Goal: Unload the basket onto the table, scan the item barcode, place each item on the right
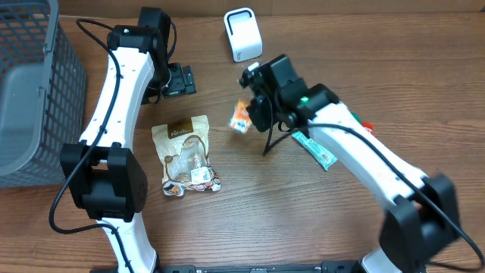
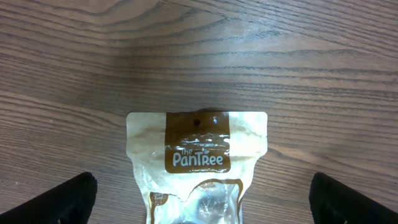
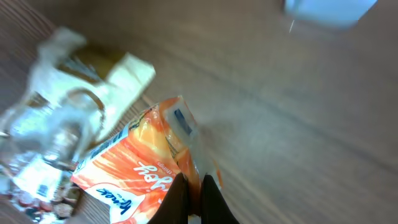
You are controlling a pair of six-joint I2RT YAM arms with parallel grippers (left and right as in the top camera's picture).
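Note:
My right gripper (image 3: pixel 193 190) is shut on the edge of an orange snack packet (image 3: pixel 134 168), lifted above the table; from overhead the orange packet (image 1: pixel 240 117) hangs at the right gripper (image 1: pixel 254 110), below the white barcode scanner (image 1: pixel 242 34). In the right wrist view the scanner (image 3: pixel 329 9) is a blurred pale-blue shape at the top right. My left gripper (image 2: pixel 199 202) stands wide open over the top of a cream and brown PanTree pouch (image 2: pixel 198 165), touching nothing. The pouch (image 1: pixel 184 152) lies flat left of centre.
A grey wire basket (image 1: pixel 30 91) stands at the far left. A teal wrapped bar (image 1: pixel 317 150) lies beside the right arm. The left arm (image 1: pixel 125 76) reaches along the table's left side.

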